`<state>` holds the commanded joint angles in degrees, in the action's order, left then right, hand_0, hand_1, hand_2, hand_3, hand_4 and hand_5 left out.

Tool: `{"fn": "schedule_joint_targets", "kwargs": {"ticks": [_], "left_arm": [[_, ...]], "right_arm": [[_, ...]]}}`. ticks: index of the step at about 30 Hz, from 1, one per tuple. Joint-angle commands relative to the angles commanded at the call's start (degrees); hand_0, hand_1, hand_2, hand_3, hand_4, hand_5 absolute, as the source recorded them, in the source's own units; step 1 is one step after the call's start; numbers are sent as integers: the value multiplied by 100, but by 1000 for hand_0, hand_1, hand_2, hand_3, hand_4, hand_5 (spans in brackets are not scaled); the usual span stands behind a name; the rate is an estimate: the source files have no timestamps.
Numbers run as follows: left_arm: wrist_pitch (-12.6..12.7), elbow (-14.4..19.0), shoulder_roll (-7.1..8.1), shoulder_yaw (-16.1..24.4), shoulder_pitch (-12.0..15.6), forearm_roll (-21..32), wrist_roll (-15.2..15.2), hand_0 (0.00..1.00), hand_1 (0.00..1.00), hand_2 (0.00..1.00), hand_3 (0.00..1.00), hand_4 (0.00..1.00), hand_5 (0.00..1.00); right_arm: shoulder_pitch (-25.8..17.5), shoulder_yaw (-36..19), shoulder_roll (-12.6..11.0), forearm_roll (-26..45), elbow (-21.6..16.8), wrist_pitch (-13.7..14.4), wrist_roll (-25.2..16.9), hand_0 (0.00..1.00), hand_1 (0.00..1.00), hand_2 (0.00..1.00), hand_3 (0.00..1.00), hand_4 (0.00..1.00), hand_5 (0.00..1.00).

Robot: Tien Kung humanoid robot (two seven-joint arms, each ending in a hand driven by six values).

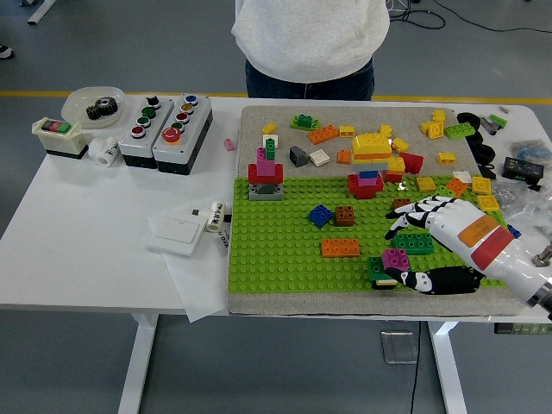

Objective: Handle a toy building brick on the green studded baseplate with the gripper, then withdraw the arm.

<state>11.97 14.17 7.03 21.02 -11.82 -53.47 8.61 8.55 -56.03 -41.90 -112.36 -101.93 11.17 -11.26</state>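
The green studded baseplate (276,250) lies on a grey mat in the middle of the table. Near its front right, a magenta brick (396,258) sits on a dark green brick (377,271). A lighter green brick (416,242) lies just right of them. My right hand (401,252) comes in low from the right, fingers (407,217) spread above the green brick, thumb (420,280) stretched along the plate's front below the magenta stack. It holds nothing. An orange brick (341,248), a blue one (320,215) and a brown one (345,216) stand mid-plate.
A red and grey tower (266,177) and a red stack (366,184) stand at the plate's back edge. Loose bricks (371,142) litter the mat behind. Two button boxes (164,129), a bowl (95,103) and a white switch plate (177,230) lie left. A person (310,43) stands at the far side.
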Motion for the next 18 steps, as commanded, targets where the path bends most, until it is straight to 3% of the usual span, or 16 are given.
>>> {"fn": "schedule_joint_targets", "kwargs": {"ticks": [6, 18], "left_arm": [[-6, 2, 5, 1, -6, -22, 4, 748, 755, 740, 608, 661, 631], [-12, 7, 9, 18, 11, -65, 16, 748, 756, 742, 610, 661, 629]], "right_arm": [[-51, 56, 2, -317, 0, -161, -23, 710, 670, 717, 592, 822, 628], [23, 132, 87, -609, 219, -154, 25, 708, 663, 710, 586, 783, 597]]}}
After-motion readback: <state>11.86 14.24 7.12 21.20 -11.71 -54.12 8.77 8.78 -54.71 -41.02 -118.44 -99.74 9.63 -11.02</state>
